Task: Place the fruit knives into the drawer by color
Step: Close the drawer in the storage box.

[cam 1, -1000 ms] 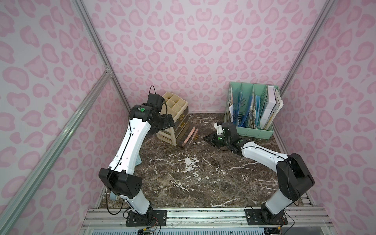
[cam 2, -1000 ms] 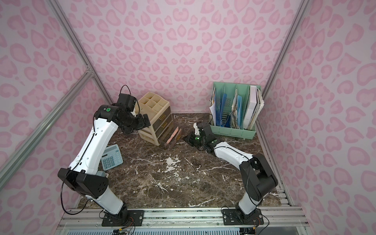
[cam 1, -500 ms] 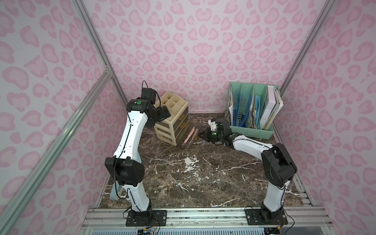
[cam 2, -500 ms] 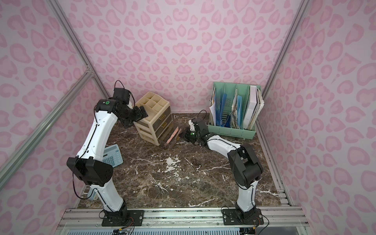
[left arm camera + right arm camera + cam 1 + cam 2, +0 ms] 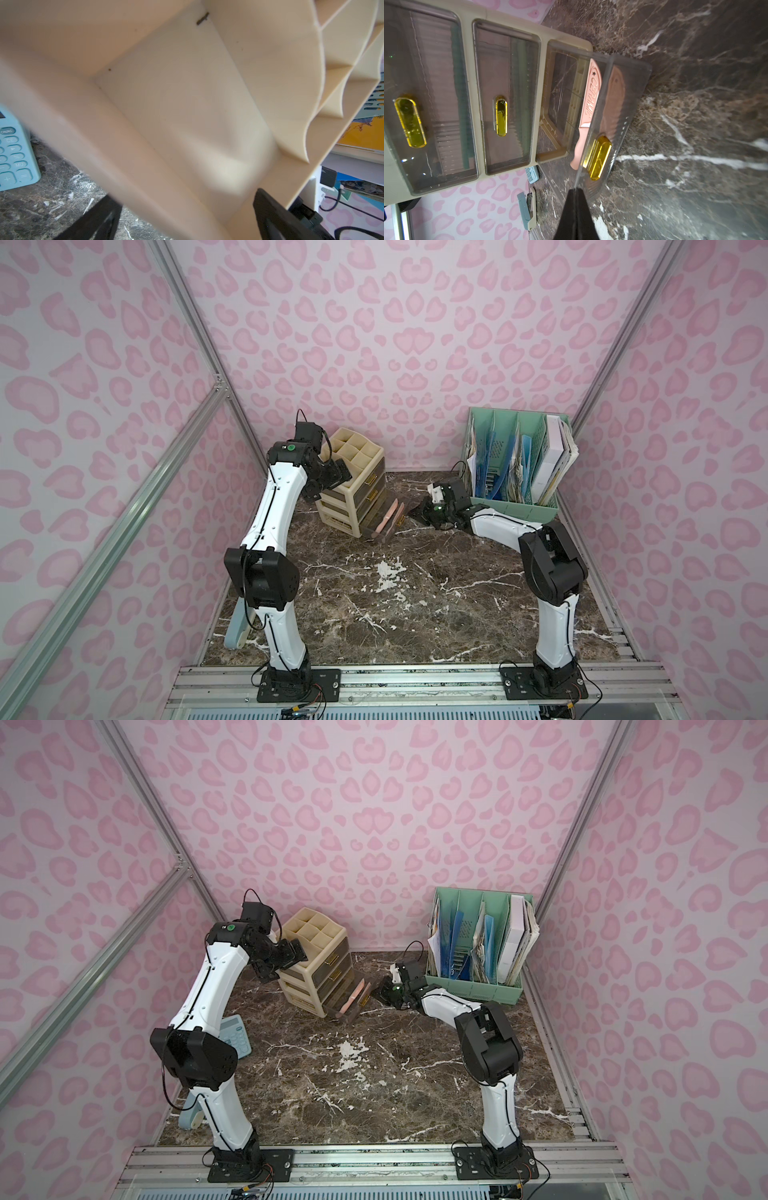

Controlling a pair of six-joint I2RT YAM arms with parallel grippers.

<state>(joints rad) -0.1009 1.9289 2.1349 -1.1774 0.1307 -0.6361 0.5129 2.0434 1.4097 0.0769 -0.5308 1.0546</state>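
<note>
Salmon pink knives [image 5: 588, 108] lie in the pulled-out bottom drawer [image 5: 636, 83] of the beige organizer [image 5: 353, 485] (tabletop's 11 o'clock). Right gripper [image 5: 575, 190], closed and empty, sits at the drawer's 3 o'clock; left gripper [image 5: 185, 204] gapes astride the organizer's top.

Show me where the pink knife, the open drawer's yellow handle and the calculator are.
pink knife [image 5: 593, 93], right wrist view, on the blade's lettering.
open drawer's yellow handle [image 5: 598, 158], right wrist view, on the handle's middle.
calculator [image 5: 237, 1032], a top view, on its keypad.
</note>
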